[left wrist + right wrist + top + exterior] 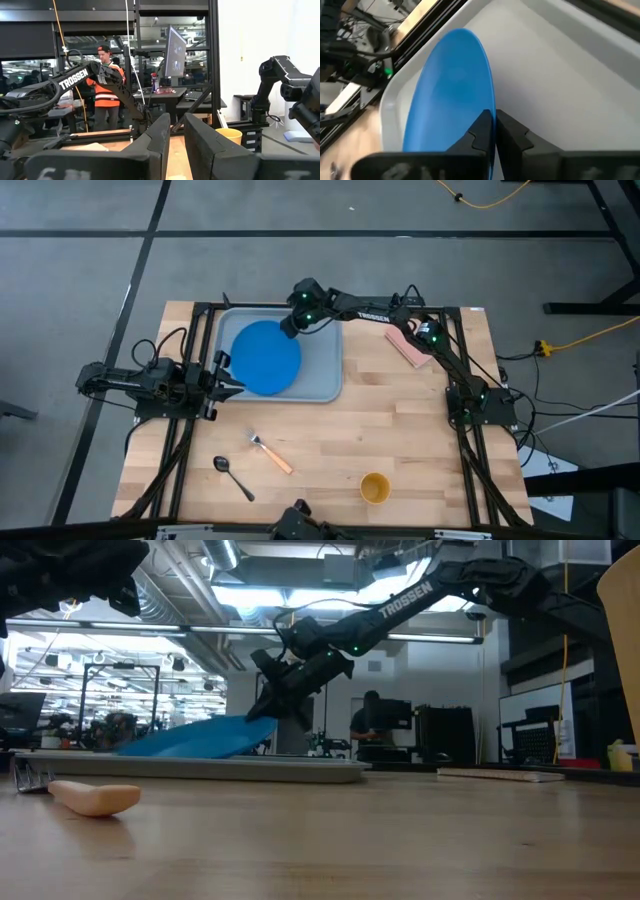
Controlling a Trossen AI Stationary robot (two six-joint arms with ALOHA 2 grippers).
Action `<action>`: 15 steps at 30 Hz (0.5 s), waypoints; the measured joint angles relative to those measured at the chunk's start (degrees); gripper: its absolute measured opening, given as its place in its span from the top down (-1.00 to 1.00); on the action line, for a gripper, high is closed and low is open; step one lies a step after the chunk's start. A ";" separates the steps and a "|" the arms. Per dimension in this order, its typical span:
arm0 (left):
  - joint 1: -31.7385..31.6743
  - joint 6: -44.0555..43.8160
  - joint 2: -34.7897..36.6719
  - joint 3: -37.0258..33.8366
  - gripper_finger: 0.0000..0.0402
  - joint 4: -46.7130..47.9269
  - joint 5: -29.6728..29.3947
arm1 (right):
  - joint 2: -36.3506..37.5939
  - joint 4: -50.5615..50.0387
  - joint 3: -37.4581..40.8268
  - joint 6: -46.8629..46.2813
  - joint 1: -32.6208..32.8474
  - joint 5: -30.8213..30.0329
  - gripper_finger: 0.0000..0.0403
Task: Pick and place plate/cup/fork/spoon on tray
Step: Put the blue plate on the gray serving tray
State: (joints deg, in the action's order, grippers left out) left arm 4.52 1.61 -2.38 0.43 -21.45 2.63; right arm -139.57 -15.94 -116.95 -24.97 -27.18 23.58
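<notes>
The right gripper (289,327) is over the tray (325,380), its fingers pinching the far rim of the plate (265,357). The plate is tilted, its other edge resting in the tray. The left gripper (228,380) waits at the tray's left side, fingers slightly apart and empty. The fork (270,453), the spoon (233,477) and the cup (375,488) lie on the table (400,430), well apart from the tray.

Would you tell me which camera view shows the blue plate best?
The high view: the whole round plate shows in the tray. The low view shows it edge-on and tilted; the right wrist view shows it close at the right gripper; the left wrist view misses it.
</notes>
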 joint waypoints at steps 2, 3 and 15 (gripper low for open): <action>0.01 0.00 0.01 0.02 0.76 -0.02 0.00 | 0.00 0.33 0.00 -0.02 0.00 -1.64 0.87; 0.01 0.00 0.01 0.02 0.76 0.00 0.00 | 0.00 0.64 0.00 0.00 0.00 -2.10 0.87; 0.01 0.03 0.01 0.01 0.76 0.00 0.00 | 0.00 4.24 0.07 3.08 0.00 -2.77 0.86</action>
State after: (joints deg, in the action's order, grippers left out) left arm 4.53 1.63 -2.37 0.44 -21.45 2.63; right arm -139.57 -11.70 -116.88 -21.89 -27.18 20.81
